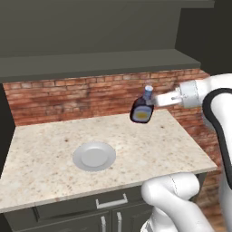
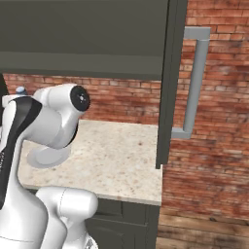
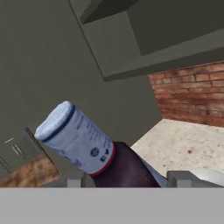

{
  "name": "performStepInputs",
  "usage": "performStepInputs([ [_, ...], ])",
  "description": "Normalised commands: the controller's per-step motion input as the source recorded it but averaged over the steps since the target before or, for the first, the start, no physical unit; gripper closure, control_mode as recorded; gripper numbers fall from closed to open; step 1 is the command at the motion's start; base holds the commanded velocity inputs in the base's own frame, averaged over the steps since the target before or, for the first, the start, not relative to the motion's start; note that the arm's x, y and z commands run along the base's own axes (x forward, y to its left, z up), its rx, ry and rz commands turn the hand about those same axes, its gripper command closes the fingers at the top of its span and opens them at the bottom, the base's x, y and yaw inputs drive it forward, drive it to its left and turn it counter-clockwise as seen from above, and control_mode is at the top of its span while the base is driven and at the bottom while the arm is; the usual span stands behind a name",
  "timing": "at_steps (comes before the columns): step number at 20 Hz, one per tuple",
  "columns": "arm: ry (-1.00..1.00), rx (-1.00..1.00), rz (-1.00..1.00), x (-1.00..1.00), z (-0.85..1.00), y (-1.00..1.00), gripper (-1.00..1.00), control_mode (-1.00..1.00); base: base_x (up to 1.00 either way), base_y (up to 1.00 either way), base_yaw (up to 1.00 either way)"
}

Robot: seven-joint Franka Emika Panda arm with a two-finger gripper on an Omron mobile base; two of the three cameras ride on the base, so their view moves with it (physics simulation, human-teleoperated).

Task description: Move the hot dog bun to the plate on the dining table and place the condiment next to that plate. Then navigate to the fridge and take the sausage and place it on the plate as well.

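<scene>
In the left base view the gripper (image 1: 153, 102) is at the right of centre, above the far edge of the stone counter (image 1: 45, 158), and its fingers are closed around the condiment bottle (image 1: 142, 109), which hangs tilted in the air with its blue-white cap up. In the hand view the bottle (image 3: 87, 146) lies between the two finger tips at the bottom centre. The empty plate (image 1: 94, 156) rests on the counter, left of centre and lower in the frame.
</scene>
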Motion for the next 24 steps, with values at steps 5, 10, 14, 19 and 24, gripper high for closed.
performStepInputs([
  [5, 0.29, -0.02, -0.01, -0.05, -0.49, 0.0, 1.0, -1.0, 0.0, 0.0, 0.0],
  [10, 0.0, 0.0, 0.0, 0.0, 0.0, 0.0, 1.0, 1.0, -0.89, -0.04, -0.02],
  [14, 0.0, 0.0, 0.0, 0.0, 0.0, 0.0, 1.0, 1.0, -1.0, -0.12, -0.02],
  [19, 0.0, 0.0, 0.0, 0.0, 0.0, 0.0, 1.0, 1.0, -1.0, -0.21, 0.18],
  [24, 0.0, 0.0, 0.0, 0.0, 0.0, 0.0, 1.0, 1.0, -0.97, -0.24, 0.7],
])
